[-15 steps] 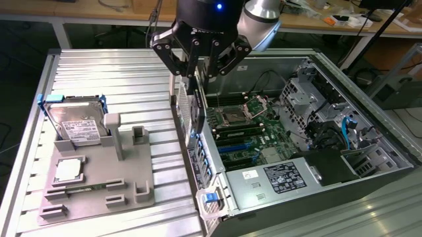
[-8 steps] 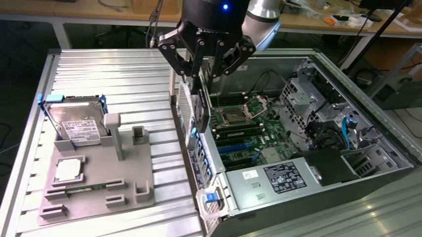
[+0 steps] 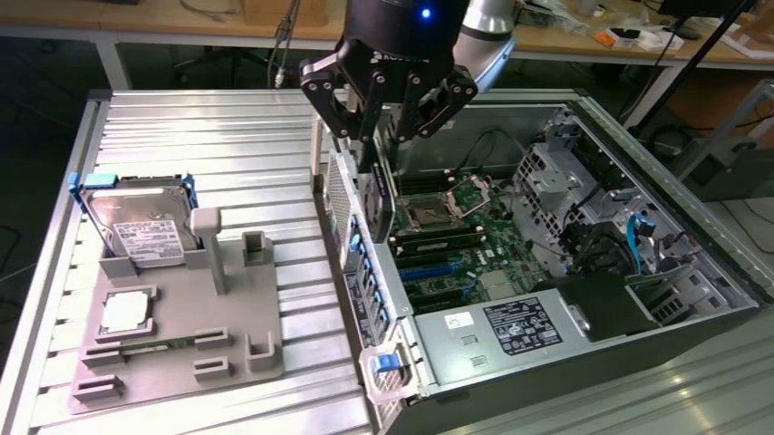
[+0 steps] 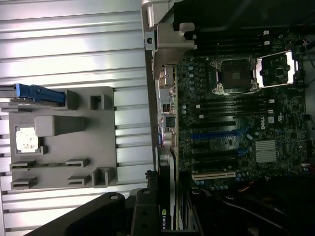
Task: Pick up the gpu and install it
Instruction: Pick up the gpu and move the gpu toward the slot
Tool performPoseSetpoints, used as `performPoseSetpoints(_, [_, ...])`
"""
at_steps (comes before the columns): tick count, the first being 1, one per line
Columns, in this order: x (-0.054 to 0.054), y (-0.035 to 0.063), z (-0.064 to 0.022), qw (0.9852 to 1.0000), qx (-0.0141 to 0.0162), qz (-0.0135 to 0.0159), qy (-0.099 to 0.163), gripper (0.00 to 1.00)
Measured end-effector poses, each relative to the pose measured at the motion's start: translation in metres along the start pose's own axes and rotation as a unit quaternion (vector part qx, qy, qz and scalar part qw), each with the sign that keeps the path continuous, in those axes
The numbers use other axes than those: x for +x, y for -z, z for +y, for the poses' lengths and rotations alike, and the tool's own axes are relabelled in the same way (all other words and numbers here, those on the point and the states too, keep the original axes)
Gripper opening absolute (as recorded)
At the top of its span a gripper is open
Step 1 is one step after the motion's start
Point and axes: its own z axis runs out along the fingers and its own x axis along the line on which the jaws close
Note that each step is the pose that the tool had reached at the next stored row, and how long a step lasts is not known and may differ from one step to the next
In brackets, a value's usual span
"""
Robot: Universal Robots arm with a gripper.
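grip: my black gripper (image 3: 384, 136) is clamped on the dark flat gpu (image 3: 382, 195), held on edge | place: above the green motherboard (image 3: 484, 245), at its perforated case-wall edge | close by: silver CPU socket (image 3: 430, 216) just beside; grey plastic holder tray (image 3: 181, 349) well apart

Exterior view high, angled down across ribbed silver metal table (image 3: 181, 127), wrist view nearer, facing straight down, both sharing grey plastic fixture plate (image 3: 242, 308) and green motherboard (image 3: 484, 240).
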Motion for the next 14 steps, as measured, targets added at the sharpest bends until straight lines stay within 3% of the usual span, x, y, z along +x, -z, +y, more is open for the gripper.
performPoseSetpoints(14, [-0.014, -0.0004, 0.0011, 1.0000, 0.0000, 0.0000, 0.000, 0.27])
